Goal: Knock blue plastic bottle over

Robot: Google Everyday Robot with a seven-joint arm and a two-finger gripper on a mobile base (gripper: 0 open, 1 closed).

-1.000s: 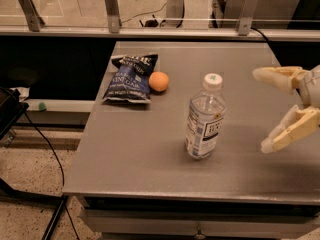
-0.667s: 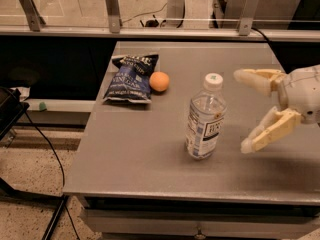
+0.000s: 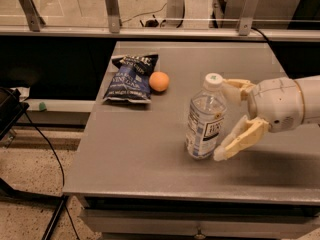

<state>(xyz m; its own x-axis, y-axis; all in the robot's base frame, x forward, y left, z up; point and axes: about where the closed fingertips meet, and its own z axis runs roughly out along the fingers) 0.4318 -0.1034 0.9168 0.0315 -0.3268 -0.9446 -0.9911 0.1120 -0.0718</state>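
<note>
Gripper [image 3: 224, 120] has swept in from the table's right edge over the last second and now sits right beside the bottle [image 3: 204, 121]. A second ago there was a clear gap between them. The claw is spread wide and holds nothing. Its upper finger reaches toward the white cap and its lower finger slants down toward the bottle's base. Both look to be at or just short of the plastic, and I cannot tell whether either is touching.

The bottle stands upright, a little right of the table's [image 3: 145, 159] middle and nearer the front edge than the back. It shows no lean or shift from its earlier spot. The bag [image 3: 129, 78] and orange [image 3: 159, 81] lie well apart from it, toward the back-left corner, untouched.

So the approach looks done and the knock itself has not yet happened. A further push leftward, high on the bottle near the cap, should tip it. A push low at the base might only slide it along the table.
</note>
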